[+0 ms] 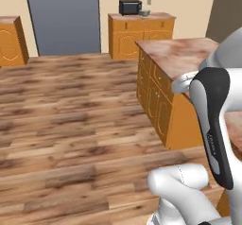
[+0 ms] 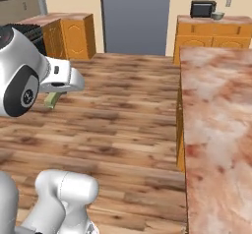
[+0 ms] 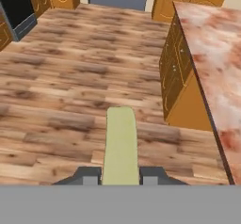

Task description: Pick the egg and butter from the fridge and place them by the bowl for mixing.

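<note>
The claw (image 3: 120, 175) is clamped on the butter (image 3: 120, 145) — in the hand view the dull olive-yellow stick pokes straight out from between the two dark finger tips (image 3: 87, 176), one on each side of it, up in the air over the wooden floor (image 3: 70, 91). From the right base view you can catch a little bit of the same yellow-green piece (image 2: 50, 100) sticking out just under the white wrist, again hanging above the floor and not touching anything.

The long island counter (image 2: 216, 130) with the reddish marbled top runs along the right side, orange cabinet fronts below it. The butter is off to the left of that counter, out over open floor, not above the top.

The bowl (image 1: 144, 12) sits way back on the far counter (image 1: 142, 17) against the wall, just beside a small black microwave (image 1: 130, 6) — it's tiny from here, and in the right base view it shows as a pale speck (image 2: 217, 15) next to the same dark box. So the butter and the bowl are well apart.

There's a big grey panel (image 1: 64, 18) on the back wall. A dark oven front (image 3: 16, 9) shows at the upper left of the hand view.
</note>
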### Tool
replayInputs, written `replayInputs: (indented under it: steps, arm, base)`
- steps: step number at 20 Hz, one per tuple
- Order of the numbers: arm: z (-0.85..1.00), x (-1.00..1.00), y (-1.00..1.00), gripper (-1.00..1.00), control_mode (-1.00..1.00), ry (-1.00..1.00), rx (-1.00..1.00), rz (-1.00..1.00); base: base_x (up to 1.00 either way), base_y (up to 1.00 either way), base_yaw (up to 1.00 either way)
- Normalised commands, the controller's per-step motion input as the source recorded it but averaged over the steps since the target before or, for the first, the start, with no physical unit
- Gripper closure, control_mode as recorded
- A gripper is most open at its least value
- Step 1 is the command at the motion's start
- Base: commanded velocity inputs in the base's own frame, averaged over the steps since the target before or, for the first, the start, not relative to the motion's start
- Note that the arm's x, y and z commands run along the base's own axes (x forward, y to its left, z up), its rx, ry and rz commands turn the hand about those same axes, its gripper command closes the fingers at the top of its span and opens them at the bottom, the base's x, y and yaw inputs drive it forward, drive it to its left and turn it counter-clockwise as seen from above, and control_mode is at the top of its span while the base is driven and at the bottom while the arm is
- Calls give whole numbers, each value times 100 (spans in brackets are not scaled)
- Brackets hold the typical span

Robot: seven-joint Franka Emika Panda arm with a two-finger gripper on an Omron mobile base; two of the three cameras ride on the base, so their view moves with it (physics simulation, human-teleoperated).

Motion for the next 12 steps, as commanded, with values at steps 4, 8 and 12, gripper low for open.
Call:
replayInputs:
  steps: [4,8,12]
  arm:
    - [0,0,0,100,100,0,0,0]
    - [0,0,0,100,100,0,0,0]
    - [0,0,0,100,100,0,0,0]
  base:
    - [100,5,28]
    - [100,19,21]
    - [100,-10,13]
